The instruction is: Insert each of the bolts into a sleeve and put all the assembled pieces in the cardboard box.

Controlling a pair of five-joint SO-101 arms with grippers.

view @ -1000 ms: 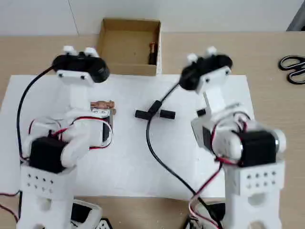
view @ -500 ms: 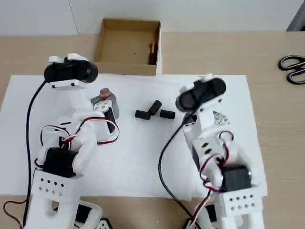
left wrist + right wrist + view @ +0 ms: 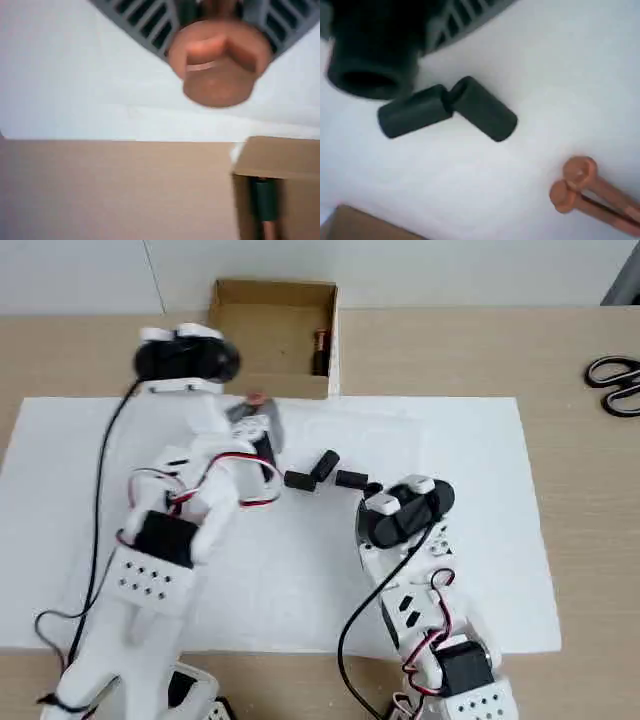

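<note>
Left tool (image 3: 255, 412) clamps a bolt (image 3: 217, 62), held up near the box (image 3: 300, 386), probably waiting for a mate. Right tool (image 3: 385, 30) holds one sleeve (image 3: 367, 70), up off the paper.

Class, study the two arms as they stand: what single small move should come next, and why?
Probably the right claw should bring its sleeve to the bolt. The left claw holds a bolt, and that bolt needs a sleeve to go into. This sleeve is already in the right claw, while the three others lie farther off on the paper.
</note>
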